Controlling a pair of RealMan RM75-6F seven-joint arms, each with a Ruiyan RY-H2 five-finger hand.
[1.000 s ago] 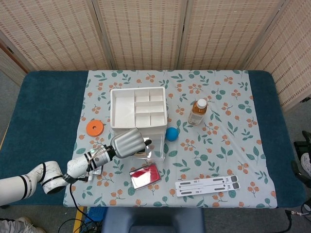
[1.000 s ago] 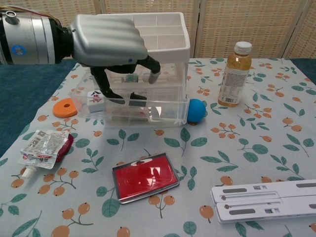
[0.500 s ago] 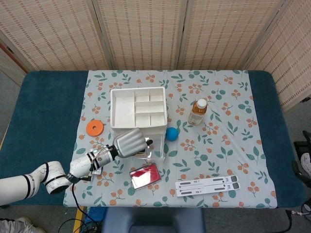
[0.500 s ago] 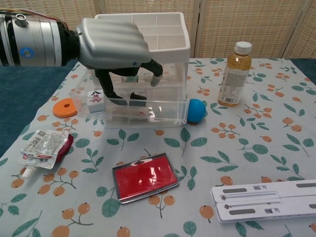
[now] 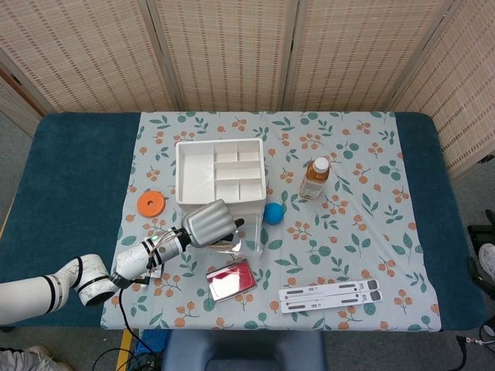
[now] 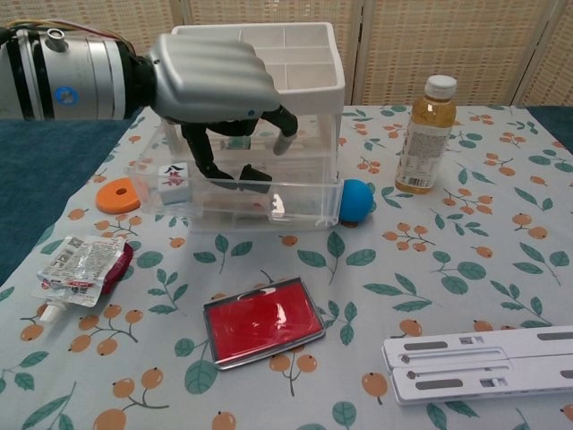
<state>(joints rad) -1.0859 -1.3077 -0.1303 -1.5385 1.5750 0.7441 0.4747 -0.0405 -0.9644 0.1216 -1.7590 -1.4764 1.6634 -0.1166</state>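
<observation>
Robot's left hand dips its fingers into the pulled-out clear drawer of a white organizer box at the back left of the table.

The fingertips curl down toward a small dark piece on the drawer floor, but whether they grip it cannot be told; a mahjong tile stands in the drawer's left end. The right hand is out of both views. The likely trouble: the palm sits close under the box's tray, so a hasty lift could knock the box, shove the drawer or drop the piece. Crowding is worst to the right, where a blue ball touches the drawer and a bottle stands near; a red case and pouch lie in front. Open cloth lies on the table's far right.
</observation>
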